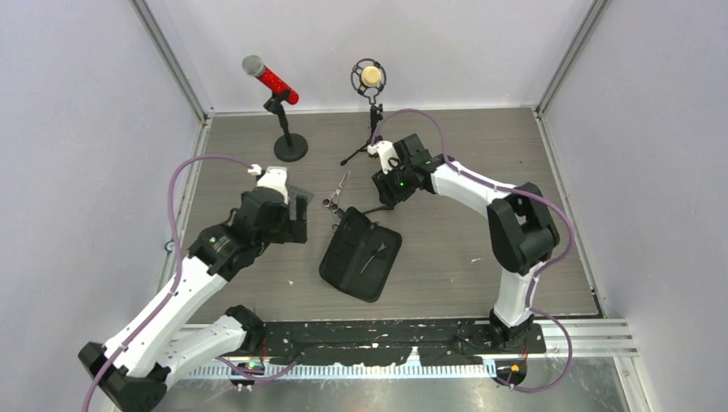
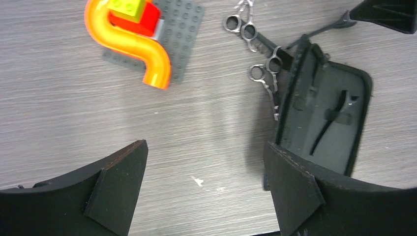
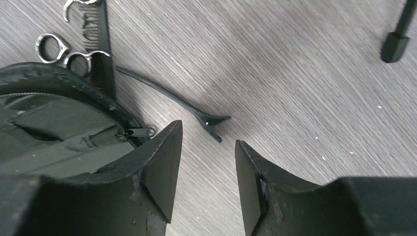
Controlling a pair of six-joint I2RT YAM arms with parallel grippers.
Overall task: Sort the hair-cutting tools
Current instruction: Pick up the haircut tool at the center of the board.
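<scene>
- While both arms reach over the grey tabletop (image 1: 515, 172) in the top view, the left hand (image 1: 297, 220) hovers just left of the open black case (image 1: 360, 255). The right hand (image 1: 387, 196) hangs near the case's upper corner, and silver scissors (image 1: 337, 193) lie between the two hands. Sorting looks to be in its early part, with most tools outside the case.
- From the left wrist, that hand's fingers (image 2: 123, 167) stand wide apart and empty. One pair of scissors touches the case's left edge, and one thin black tool (image 2: 328, 120) sits strapped inside. A toy brick plate (image 2: 184, 29) lies well apart.
- From the right wrist, the fingers (image 3: 164, 162) are partly apart with nothing between them, just short of a black hair clip (image 3: 172, 98). A comb (image 3: 101, 44) lies beside the case. The next move likely calls for straddling the clip's thin tail and closing squarely. No brand or writing is legible.
</scene>
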